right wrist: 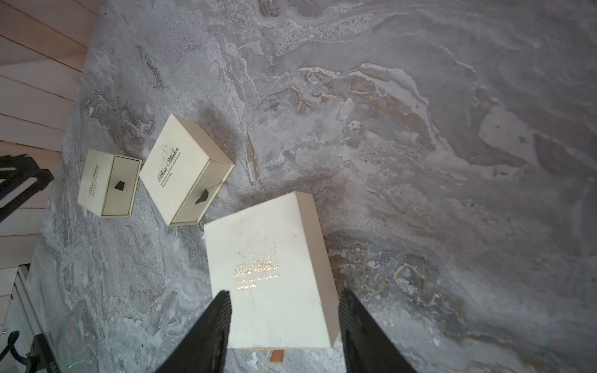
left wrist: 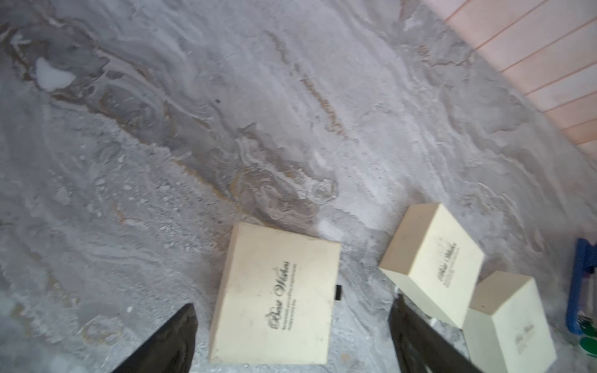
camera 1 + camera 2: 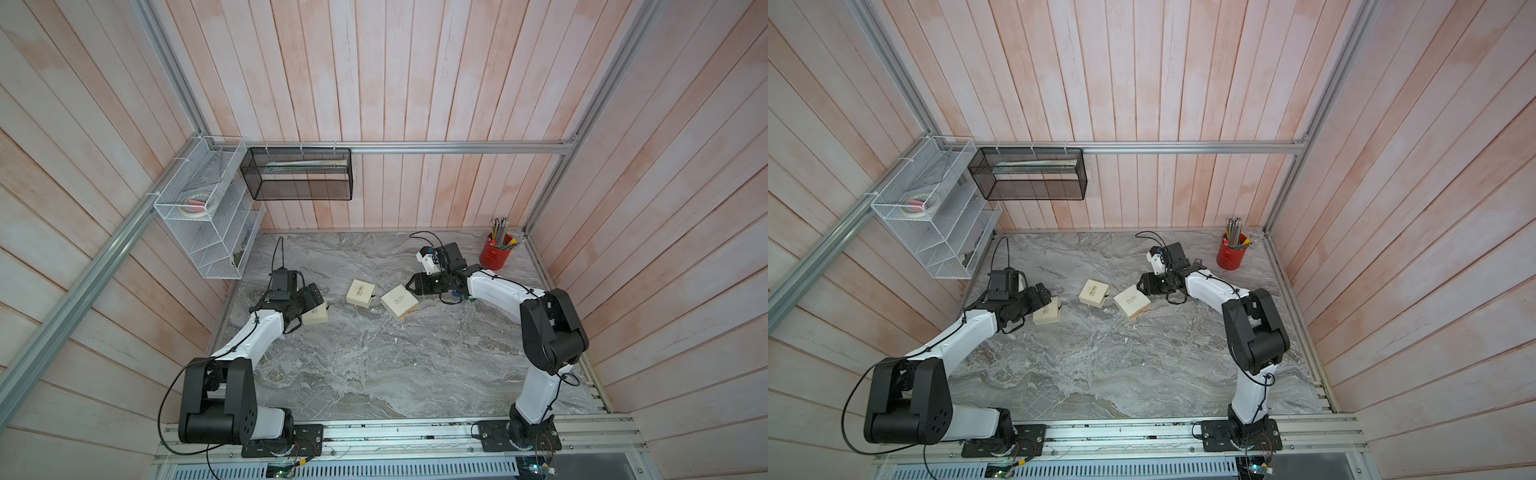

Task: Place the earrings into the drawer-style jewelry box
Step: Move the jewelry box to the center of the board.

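Note:
Three cream drawer-style jewelry boxes lie on the marble table in both top views, all with drawers shut. My left gripper is open, its fingers well apart on either side of the left box. My right gripper is open and hovers beside the right box, whose brown pull tab faces the wrist. The middle box lies free. Small blue and green pieces, which look like the earrings, lie beside the right arm.
A red cup of pencils stands at the back right corner. A white wire shelf and a black mesh basket hang on the walls at the back left. Wooden walls close in three sides.

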### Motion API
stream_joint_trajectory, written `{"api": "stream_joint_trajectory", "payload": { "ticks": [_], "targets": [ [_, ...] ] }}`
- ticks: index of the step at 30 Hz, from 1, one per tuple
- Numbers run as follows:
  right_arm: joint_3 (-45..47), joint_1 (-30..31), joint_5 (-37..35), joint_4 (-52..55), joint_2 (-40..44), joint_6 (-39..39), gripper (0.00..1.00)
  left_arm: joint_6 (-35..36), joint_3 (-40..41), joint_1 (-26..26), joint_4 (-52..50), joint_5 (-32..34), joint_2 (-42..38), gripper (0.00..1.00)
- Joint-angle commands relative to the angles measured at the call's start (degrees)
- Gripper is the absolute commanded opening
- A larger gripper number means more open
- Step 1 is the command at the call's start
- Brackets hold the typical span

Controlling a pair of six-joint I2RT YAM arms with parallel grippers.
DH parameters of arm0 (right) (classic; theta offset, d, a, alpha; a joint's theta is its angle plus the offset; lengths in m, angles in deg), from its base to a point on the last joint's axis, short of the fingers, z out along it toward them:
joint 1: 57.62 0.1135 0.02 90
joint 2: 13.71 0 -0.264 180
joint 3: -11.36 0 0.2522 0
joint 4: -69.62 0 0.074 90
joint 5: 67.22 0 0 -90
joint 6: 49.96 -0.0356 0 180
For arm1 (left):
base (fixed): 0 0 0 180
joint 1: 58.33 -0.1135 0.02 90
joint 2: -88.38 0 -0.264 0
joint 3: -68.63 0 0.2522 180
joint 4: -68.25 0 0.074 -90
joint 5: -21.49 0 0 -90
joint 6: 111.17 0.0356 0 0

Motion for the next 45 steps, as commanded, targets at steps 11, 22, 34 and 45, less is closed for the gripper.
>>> {"api": "stream_joint_trajectory", "payload": {
  "ticks": [11, 22, 34, 45],
  "targets": [
    [0.3, 0.1, -0.2, 0.8, 0.2, 1.6, 0.55, 6.9, -4.3, -1.5, 6.7, -12.7, 12.7, 0.85],
    [1.5, 0.1, -0.5, 0.6, 0.4, 2.1, 0.55, 16.2, -10.4, 1.8, 5.0, -19.9, 18.6, 0.85],
    [3.2, 0.0, -1.8, -0.4, 1.7, 1.6, 0.54, 17.5, -12.5, 6.9, 8.5, -29.1, 22.1, 0.85],
    [5.9, -4.1, -7.1, -4.5, 9.5, -1.3, 0.68, 14.9, -12.1, 10.0, 7.7, -20.3, 13.6, 0.89]
  ]
}}
